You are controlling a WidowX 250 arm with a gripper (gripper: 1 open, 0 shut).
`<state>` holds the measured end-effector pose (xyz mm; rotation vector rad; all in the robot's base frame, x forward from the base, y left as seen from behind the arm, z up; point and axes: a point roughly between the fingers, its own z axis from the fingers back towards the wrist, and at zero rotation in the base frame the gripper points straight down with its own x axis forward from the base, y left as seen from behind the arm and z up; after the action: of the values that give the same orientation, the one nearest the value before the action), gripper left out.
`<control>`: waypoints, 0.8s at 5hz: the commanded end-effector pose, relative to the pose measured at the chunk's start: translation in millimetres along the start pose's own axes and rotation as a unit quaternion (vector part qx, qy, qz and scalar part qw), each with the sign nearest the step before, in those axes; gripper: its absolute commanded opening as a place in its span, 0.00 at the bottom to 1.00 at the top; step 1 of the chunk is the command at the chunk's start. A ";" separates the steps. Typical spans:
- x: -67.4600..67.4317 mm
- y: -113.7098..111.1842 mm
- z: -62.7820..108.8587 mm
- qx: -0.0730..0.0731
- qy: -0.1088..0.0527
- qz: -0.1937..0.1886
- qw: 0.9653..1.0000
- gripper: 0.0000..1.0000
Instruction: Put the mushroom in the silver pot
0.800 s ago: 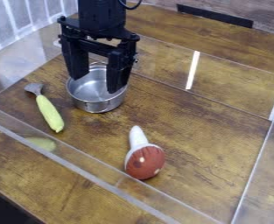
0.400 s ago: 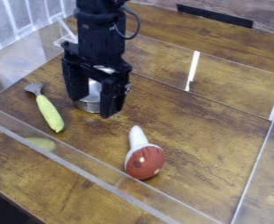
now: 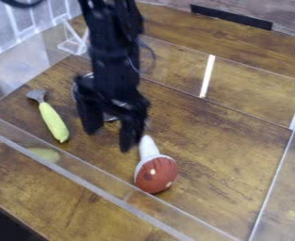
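Wooden table (image 3: 225,132), no readable writing; open claw (image 3: 106,135) just left of the mushroom (image 3: 154,167).

A: What lies on the wooden worktop (image 3: 225,141) at the left?

B: A long yellow vegetable (image 3: 52,120) with a grey end, lying flat, grey end pointing away from the camera.

A: And around the edges?

B: Clear plastic walls (image 3: 137,213) fence the worktop; one upright panel (image 3: 207,75) catches a bright glare.
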<state>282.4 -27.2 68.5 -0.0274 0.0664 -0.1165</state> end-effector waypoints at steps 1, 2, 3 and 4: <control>8.2 -26.2 -9.4 -0.003 -0.032 0.011 0.999 1.00; 16.2 -43.2 -28.8 -0.009 -0.044 0.017 0.999 1.00; 19.9 -46.2 -39.4 -0.015 -0.052 0.002 0.999 1.00; 23.4 -44.6 -43.9 -0.019 -0.054 -0.014 0.998 1.00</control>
<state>296.1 -76.3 28.7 -0.0785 -0.0340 -0.1340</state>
